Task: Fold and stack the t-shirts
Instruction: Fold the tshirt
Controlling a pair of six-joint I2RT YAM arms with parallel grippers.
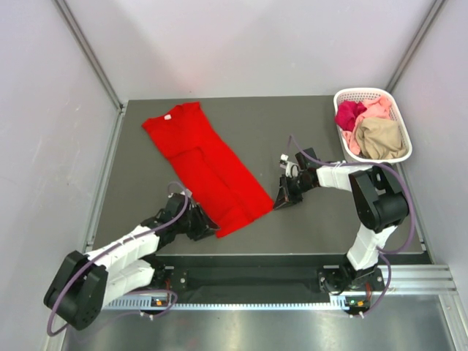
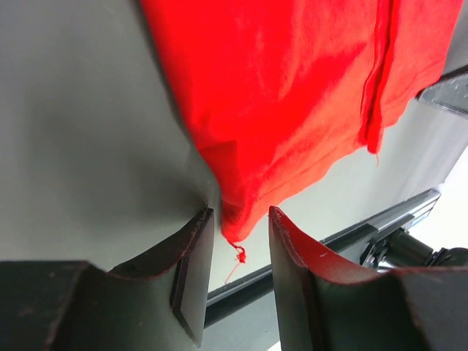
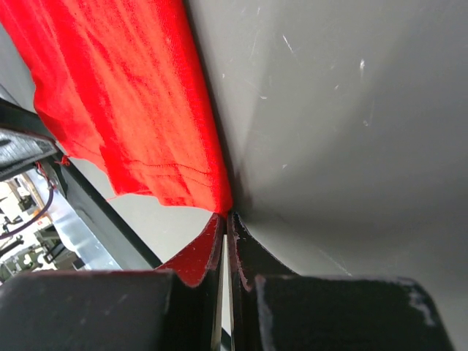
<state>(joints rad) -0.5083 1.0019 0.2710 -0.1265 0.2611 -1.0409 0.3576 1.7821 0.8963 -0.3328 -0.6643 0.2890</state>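
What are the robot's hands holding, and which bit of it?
The right gripper pinches a bottom corner of the red t-shirt. The left gripper holds nothing yet: its jaws stand open around the other bottom corner.

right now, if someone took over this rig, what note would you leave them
Left gripper: open, straddling one hem corner of the red t-shirt, not clamped.
Right gripper: shut on the other hem corner.
Red t-shirt lies on the table, sides apparently folded in.
Magenta, pale pink and tan shirts sit in the basket.
To do: fold the red one across, then the rest; no stack yet.
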